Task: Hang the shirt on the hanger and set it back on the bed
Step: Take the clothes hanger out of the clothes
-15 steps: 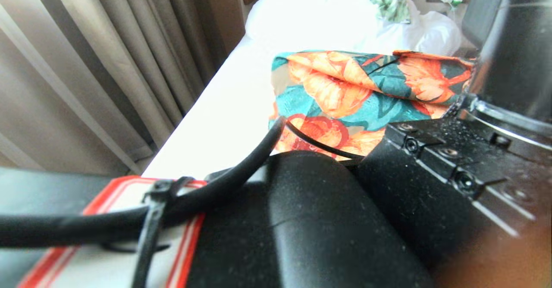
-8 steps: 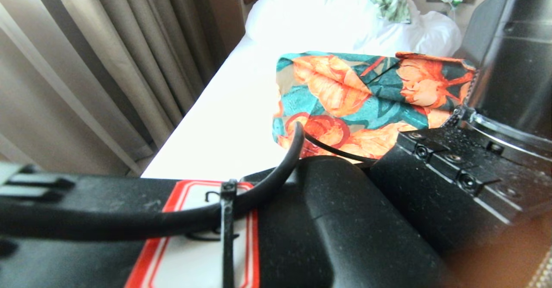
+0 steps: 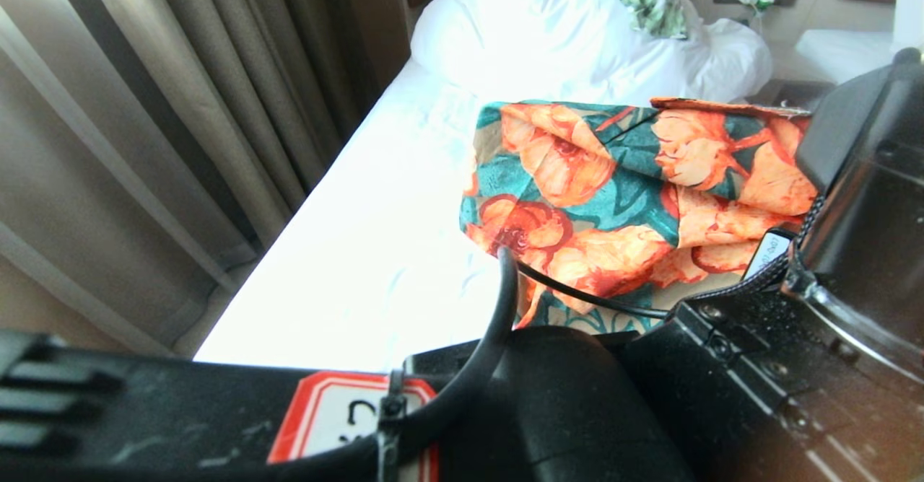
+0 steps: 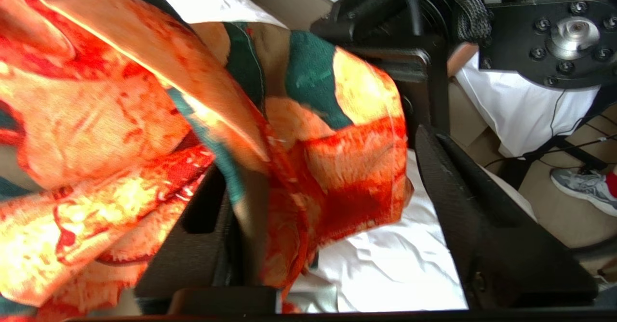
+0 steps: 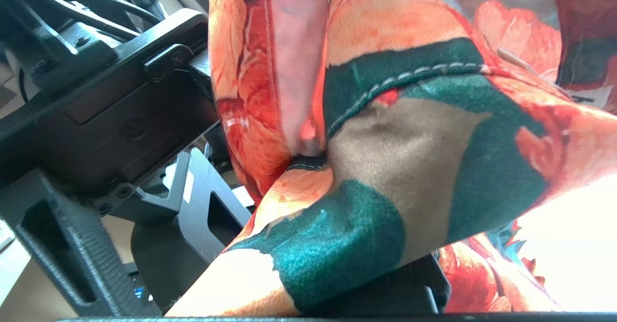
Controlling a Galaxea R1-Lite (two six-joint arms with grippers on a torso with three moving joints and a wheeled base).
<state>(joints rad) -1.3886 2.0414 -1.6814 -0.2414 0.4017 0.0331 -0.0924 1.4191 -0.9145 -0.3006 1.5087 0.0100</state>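
Releasing shirt (image 4: 144,119) over bed (image 3: 375,251), left gripper (image 4: 328,216) spread apart, right gripper (image 5: 308,283) clenched on fabric; next, find hanger.

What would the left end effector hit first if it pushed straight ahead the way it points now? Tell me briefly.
Most likely the shirt: its floral cloth hangs between the left end effector's open fingers, draped over one finger. Beyond the cloth lies the white sheet of the bed. Depth is hard to judge from the wrist view.
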